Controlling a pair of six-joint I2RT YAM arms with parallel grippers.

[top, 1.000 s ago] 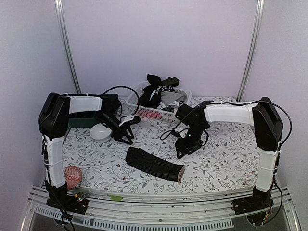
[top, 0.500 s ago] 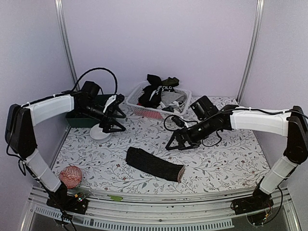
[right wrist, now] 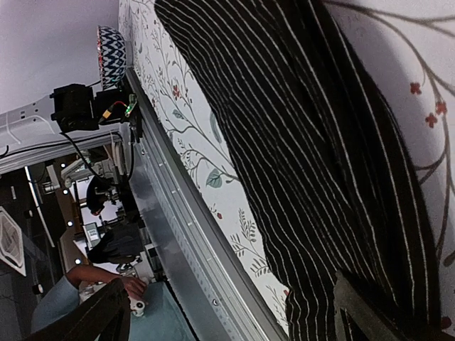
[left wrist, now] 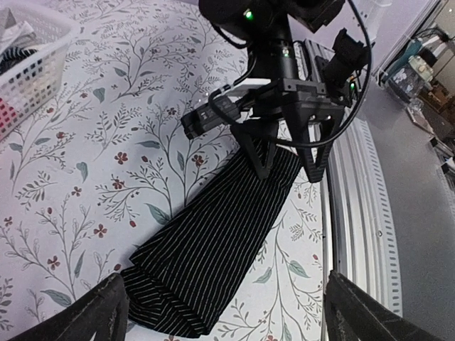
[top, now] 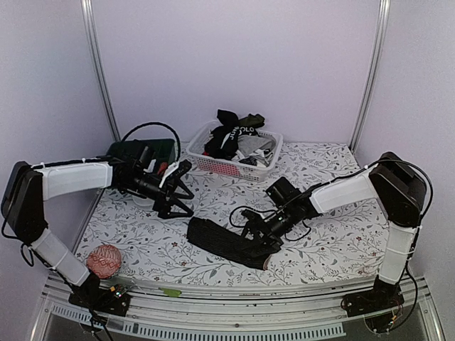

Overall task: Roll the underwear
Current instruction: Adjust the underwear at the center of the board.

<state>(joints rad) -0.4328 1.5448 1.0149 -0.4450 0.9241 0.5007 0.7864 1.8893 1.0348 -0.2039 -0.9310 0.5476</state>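
My right gripper stood open, its fingers spread to either side of the striped black underwear at the end farthest from the basket. The tips pointed down at the cloth, but I could not tell whether they touched it, and nothing was gripped. My left gripper was open too and held nothing. It hung over the table just in front of the basket's left corner, apart from the underwear. That piece lay in front of the basket as one long narrow strip set slantwise, with layers showing at its end nearer the basket. I judged the folding into a strip done and the rolling not yet begun, since I saw no coil at either end. One end had to be pinched and turned over and over to the other. A pile of more pieces sat heaped in the basket, so by my reckoning most of the job lay ahead
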